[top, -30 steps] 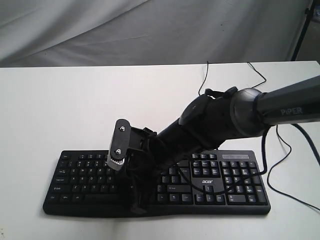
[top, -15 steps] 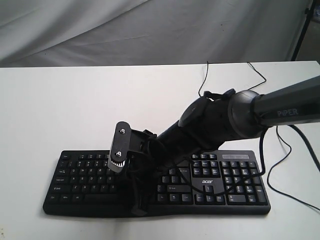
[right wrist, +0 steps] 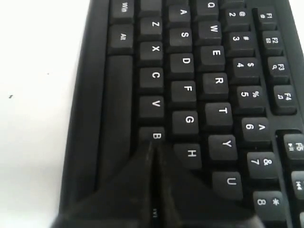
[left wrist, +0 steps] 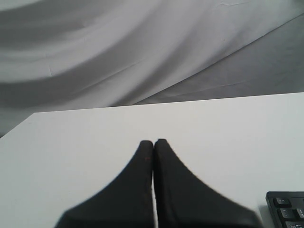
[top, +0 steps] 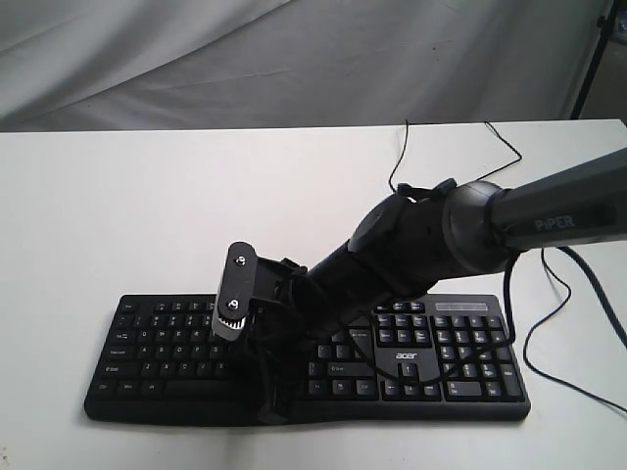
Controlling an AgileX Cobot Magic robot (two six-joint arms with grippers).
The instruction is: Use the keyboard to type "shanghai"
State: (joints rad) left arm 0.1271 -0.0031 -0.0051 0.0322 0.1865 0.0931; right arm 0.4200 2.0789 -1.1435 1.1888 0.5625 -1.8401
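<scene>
The black keyboard [top: 157, 343] lies along the table's near edge, with its white acer logo on the right part. My right gripper [top: 274, 406] reaches across it from the right and points down at the letter keys' lower rows. In the right wrist view the right gripper [right wrist: 154, 145] is shut, nothing between its fingers, tips at the B key [right wrist: 156, 135] with the H key [right wrist: 191, 153] beside them. Whether the tips touch a key I cannot tell. My left gripper [left wrist: 153, 141] is shut and empty over bare white table, with a keyboard corner [left wrist: 287, 209] at that view's edge.
The keyboard's thin black cable [top: 397, 162] runs toward the table's far edge. The right arm's cable [top: 549, 323] loops over the table at the right. A dark stand [top: 593, 59] rises at the far right, and a grey cloth hangs behind the white table [top: 147, 215].
The right arm has sunk slightly and eased a little to the left over the keyboard. The gripper tips stay at nearly the same spot.
</scene>
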